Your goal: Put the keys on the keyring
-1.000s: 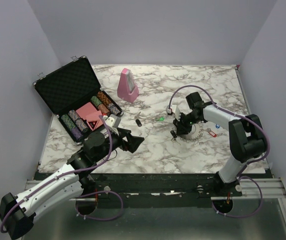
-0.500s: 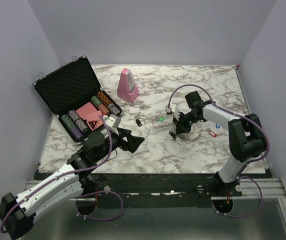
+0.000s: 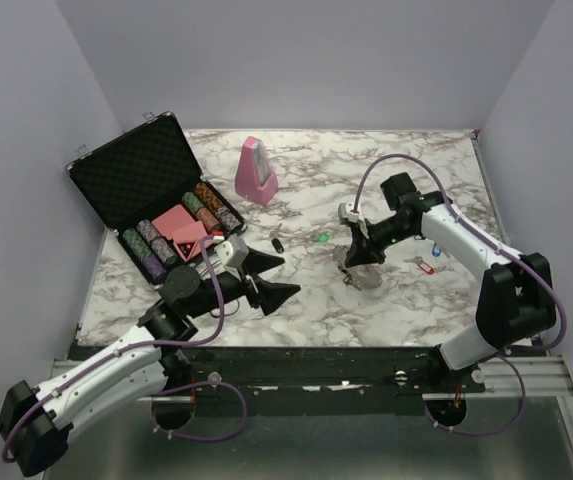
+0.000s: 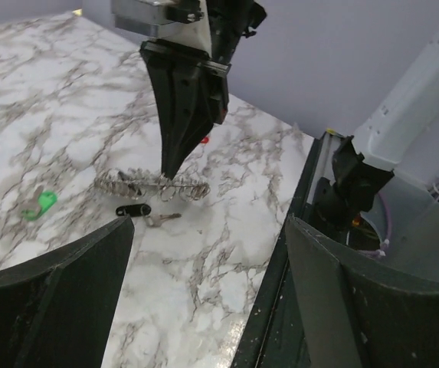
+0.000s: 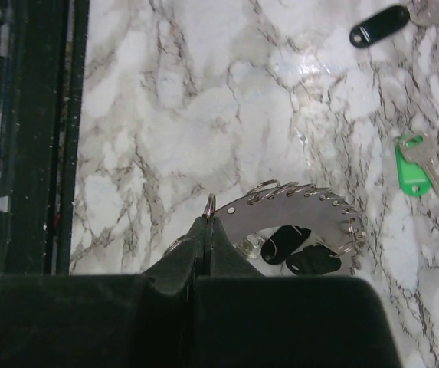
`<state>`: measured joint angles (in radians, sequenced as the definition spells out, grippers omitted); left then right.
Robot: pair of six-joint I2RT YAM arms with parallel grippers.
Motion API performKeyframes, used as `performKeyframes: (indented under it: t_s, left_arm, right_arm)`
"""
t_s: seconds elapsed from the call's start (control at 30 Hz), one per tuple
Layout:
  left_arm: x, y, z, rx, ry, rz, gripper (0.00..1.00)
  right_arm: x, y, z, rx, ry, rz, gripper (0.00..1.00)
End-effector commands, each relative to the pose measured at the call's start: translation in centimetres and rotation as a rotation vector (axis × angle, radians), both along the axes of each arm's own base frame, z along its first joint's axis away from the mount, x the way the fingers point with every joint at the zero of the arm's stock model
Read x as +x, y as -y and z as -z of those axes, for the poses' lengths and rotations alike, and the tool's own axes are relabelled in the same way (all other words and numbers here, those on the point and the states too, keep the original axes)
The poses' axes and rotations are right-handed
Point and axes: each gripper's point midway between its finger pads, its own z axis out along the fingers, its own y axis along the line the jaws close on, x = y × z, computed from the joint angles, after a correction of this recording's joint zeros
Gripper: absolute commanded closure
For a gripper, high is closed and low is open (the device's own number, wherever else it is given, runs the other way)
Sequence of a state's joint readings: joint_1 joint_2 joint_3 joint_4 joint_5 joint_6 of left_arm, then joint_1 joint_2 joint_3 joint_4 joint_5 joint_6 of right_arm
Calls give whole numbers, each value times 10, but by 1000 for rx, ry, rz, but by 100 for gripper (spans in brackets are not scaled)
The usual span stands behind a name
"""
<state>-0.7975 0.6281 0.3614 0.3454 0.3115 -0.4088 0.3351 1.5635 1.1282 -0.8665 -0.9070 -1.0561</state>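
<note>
The keyring (image 5: 299, 205), a silvery ring with small loops along its rim, is pinched at its rim by my right gripper (image 5: 208, 217) and stands tilted just above the marble. It also shows in the top view (image 3: 363, 274) and the left wrist view (image 4: 154, 184). Two black-capped keys (image 5: 284, 244) lie under or at the ring. A green-capped key (image 5: 413, 170) and another black-capped key (image 5: 378, 27) lie loose beyond it. A red-capped key (image 3: 425, 265) lies right of the ring. My left gripper (image 3: 278, 277) is open and empty, left of the ring.
An open black poker-chip case (image 3: 156, 205) stands at the back left. A pink metronome (image 3: 256, 172) stands behind the middle. The table's near edge and a black rail (image 4: 296, 261) run just below the left gripper. The right arm (image 3: 446, 230) reaches in from the right.
My left gripper has moved right towards the ring and closed slightly. My right gripper has swung round and drawn the keyring a little left, its edge raised.
</note>
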Motion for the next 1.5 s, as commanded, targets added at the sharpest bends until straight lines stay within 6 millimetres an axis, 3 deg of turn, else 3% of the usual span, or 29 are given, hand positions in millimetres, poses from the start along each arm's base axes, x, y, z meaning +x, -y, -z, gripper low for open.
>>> performKeyframes:
  t_s: [0.0, 0.2, 0.4, 0.57, 1.03, 1.17, 1.33, 1.47]
  left_arm:
    - [-25, 21, -27, -50, 214, 213, 15]
    - [-24, 48, -33, 33, 258, 262, 20]
    - [-26, 48, -43, 38, 294, 238, 19]
    - [-25, 53, -33, 63, 289, 218, 19]
    - [0, 69, 1, 187, 342, 163, 49]
    - [-8, 82, 9, 209, 365, 264, 55]
    - [-12, 85, 27, 229, 342, 298, 55]
    - [-26, 88, 36, 196, 292, 368, 54]
  right_arm:
    - [-25, -19, -49, 200, 22, -122, 100]
    - [-33, -29, -92, 316, 32, -142, 100]
    - [-47, -32, -115, 401, 23, -178, 100]
    - [-71, -30, -106, 482, 61, -272, 100]
    - [-89, -22, -78, 495, 166, -365, 100]
    - [-93, -21, -75, 507, 173, -379, 100]
    - [-92, -21, -72, 490, 165, -379, 100]
    - [-91, -20, -71, 486, 162, -377, 100]
